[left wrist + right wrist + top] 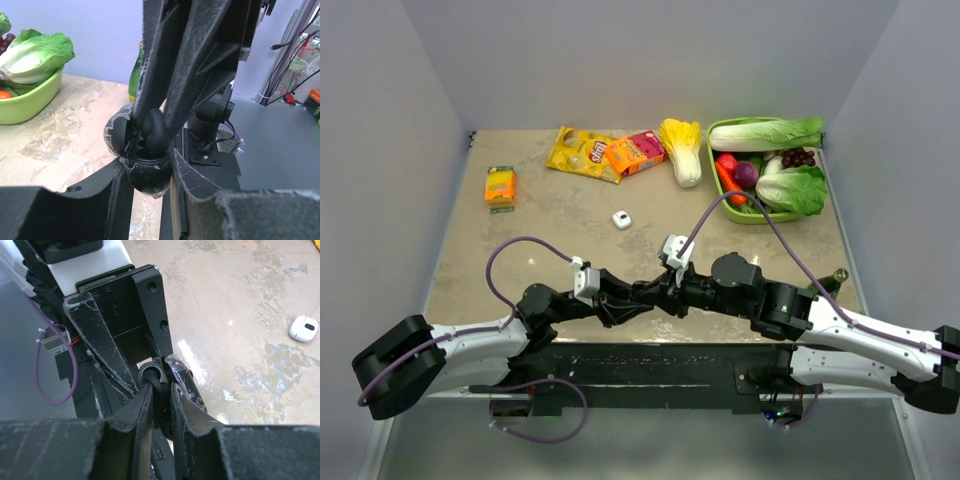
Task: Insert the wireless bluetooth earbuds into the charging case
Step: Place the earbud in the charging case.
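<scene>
My two grippers meet high above the table's near edge. The left gripper is shut on the round base of a black charging case, whose lid stands open to the left. The right gripper is shut on a glossy black earbud. It holds the earbud down in the mouth of the case, touching the rim. How deep the bud sits is hidden. A small white rounded piece lies on the table farther back; I cannot tell whether it is a bud or a case.
A green basket of vegetables stands at the back right. A napa cabbage, an orange box and a yellow snack bag lie along the back. An orange pack lies at the left. A green bottle stands by the right arm.
</scene>
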